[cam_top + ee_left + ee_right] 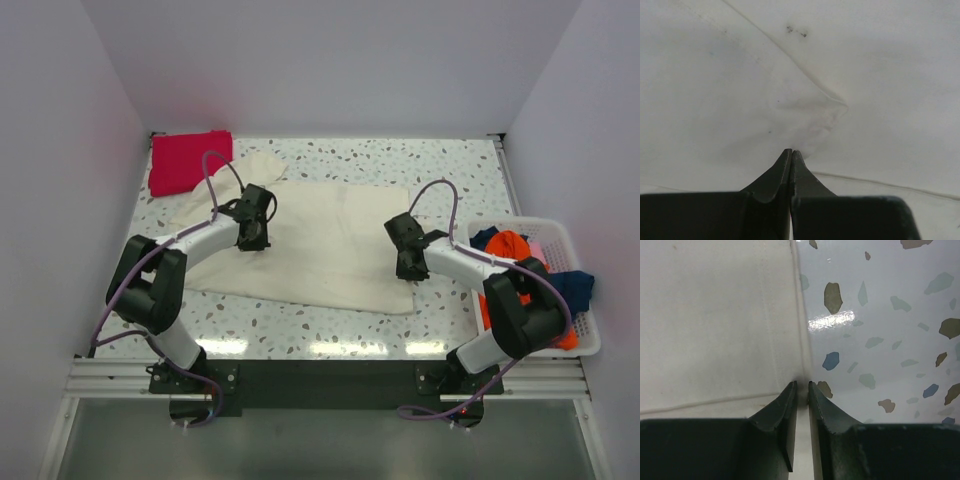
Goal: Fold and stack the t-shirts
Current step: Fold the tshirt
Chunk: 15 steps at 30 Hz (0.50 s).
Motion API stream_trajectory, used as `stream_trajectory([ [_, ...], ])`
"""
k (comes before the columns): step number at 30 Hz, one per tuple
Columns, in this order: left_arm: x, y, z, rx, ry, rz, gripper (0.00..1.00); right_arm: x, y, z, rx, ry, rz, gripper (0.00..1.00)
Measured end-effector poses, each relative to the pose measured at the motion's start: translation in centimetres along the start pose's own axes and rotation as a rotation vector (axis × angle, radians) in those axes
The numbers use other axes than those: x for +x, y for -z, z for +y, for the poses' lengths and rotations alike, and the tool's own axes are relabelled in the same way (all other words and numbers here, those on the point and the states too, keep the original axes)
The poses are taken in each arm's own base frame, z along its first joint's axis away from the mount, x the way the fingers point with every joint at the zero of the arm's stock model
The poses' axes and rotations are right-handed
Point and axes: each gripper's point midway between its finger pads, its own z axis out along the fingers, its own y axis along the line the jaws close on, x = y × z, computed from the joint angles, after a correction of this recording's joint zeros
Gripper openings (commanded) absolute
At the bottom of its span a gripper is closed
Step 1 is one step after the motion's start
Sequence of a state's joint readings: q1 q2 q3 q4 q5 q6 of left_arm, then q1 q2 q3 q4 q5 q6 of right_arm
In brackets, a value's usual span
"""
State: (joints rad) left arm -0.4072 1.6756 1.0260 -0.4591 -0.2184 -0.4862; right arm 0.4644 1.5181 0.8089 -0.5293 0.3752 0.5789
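The cream t-shirt (330, 250) is lying spread across the middle of the desk (450, 170). The left pincer (791, 151) is pinching its cloth shut; the right pincer (802, 385) is straddling the right hem, a slit apart, grip unclear. Both should be holding firmly before lifting evenly together.

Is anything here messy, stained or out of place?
Small dark specks mark the cream t-shirt in the left wrist view, like a stain. The cloth also puckers where the shut left hand seems to pinch it. Otherwise nothing stands out.
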Motion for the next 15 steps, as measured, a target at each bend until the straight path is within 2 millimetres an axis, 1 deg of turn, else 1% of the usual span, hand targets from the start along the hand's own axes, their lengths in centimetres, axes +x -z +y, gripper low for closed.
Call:
stream_trajectory([
  [2,-0.02,0.0,-0.01,0.0,0.0,0.0,0.0,0.06,-0.01,0.02,-0.001,-0.003,0.002,0.14],
  [3,-0.02,0.01,-0.02,0.0,0.0,0.0,0.0,0.11,-0.02,0.03,-0.002,-0.004,0.003,0.1],
  [6,-0.04,0.03,-0.01,0.0,0.0,0.0,0.0,0.22,-0.06,0.01,-0.002,-0.005,0.005,0.04],
  [7,-0.06,0.04,-0.02,0.0,0.0,0.0,0.0,0.23,-0.05,0.0,-0.002,-0.005,0.005,0.0],
  [15,-0.3,0.4,0.09,-0.004,0.001,-0.007,0.0,0.16,0.19,-0.07,-0.004,-0.009,0.001,0.0],
])
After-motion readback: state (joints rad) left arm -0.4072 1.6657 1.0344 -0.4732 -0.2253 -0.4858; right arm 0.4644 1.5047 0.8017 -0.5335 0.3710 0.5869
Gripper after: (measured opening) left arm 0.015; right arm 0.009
